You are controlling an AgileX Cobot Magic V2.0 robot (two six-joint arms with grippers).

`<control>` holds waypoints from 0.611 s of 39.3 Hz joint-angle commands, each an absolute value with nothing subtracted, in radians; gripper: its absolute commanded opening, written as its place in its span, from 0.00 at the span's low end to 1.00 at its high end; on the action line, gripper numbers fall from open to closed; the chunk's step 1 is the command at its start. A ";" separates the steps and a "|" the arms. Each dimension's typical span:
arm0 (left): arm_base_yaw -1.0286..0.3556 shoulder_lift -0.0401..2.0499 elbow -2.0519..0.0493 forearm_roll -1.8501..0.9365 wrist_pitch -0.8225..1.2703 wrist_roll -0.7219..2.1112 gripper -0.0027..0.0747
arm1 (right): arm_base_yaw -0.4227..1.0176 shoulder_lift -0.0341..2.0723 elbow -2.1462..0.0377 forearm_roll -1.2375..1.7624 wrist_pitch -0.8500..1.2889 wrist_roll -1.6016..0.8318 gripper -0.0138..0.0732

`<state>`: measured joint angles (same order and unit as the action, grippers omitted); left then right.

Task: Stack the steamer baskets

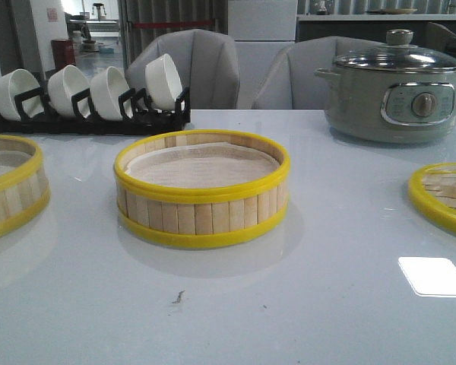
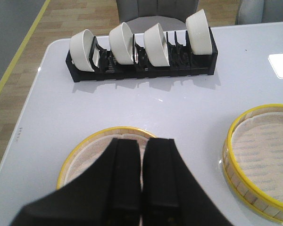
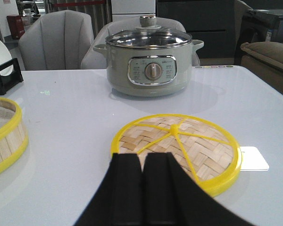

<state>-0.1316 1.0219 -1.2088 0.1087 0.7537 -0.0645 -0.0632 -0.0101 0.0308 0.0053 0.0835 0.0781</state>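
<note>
One steamer basket [image 1: 202, 190] with yellow rims and a whitish liner sits mid-table; it also shows in the left wrist view [image 2: 262, 160] and the right wrist view [image 3: 4, 134]. The second steamer basket [image 1: 11, 186] sits at the left edge of the front view and lies under my left gripper [image 2: 142, 141] in the left wrist view [image 2: 89, 150]. My left gripper is shut and empty above it. My right gripper [image 3: 142, 157] is shut and empty above the near edge of a flat woven lid with a yellow rim [image 3: 179, 143]. Neither gripper shows in the front view.
A black rack with white bowls [image 1: 87, 99] stands at the back left. A grey-green electric pot with a glass lid [image 1: 395, 91] stands at the back right. The woven lid [image 1: 444, 198] lies at the right edge. Grey chairs stand behind the table.
</note>
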 commanded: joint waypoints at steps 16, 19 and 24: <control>-0.137 1.024 -1.249 0.135 0.682 -0.061 0.17 | -0.061 -0.031 0.016 0.006 0.000 0.079 0.24; -0.137 1.024 -1.249 0.135 0.677 -0.061 0.17 | -0.061 -0.031 0.016 0.006 0.000 0.079 0.24; -0.137 1.024 -1.249 0.135 0.652 -0.061 0.17 | -0.061 -0.031 0.016 0.006 0.000 0.079 0.24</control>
